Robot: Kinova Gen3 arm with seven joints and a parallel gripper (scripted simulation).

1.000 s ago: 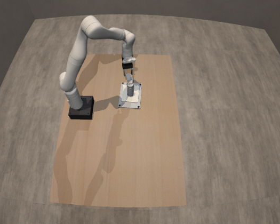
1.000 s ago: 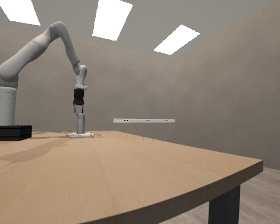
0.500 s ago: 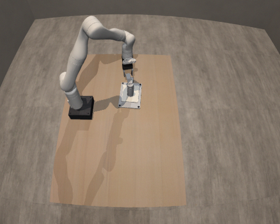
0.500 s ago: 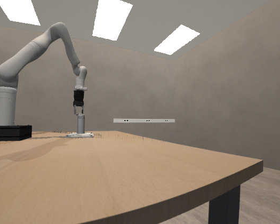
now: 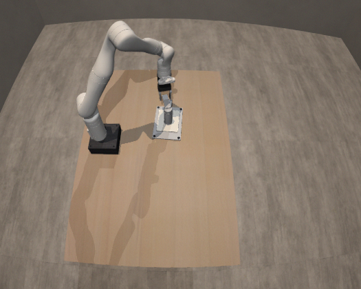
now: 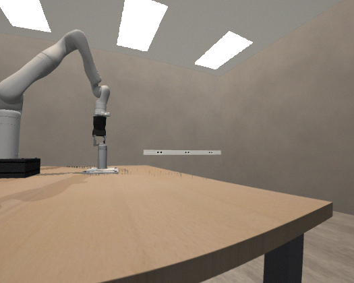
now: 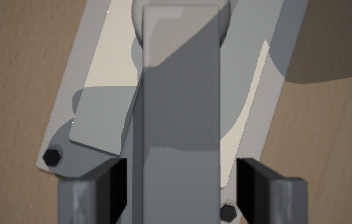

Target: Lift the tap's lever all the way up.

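Observation:
The tap (image 5: 167, 117) is a grey upright cylinder on a square metal base plate (image 5: 168, 123), set on the wooden table near its far end. Its flat grey lever (image 7: 179, 110) runs from the tap's top toward the wrist camera. It also shows in the top view (image 5: 167, 100). My gripper (image 7: 181, 181) points straight down over the lever's free end, open, with one dark finger pad on each side of the lever. A small gap shows between each pad and the lever. In the exterior view the gripper (image 6: 99, 141) stands just above the tap (image 6: 102, 156).
The arm's black base (image 5: 104, 138) stands on the table left of the tap. A bolt head (image 7: 52, 157) marks a corner of the base plate. A white bar (image 6: 182, 152) hangs on the far wall.

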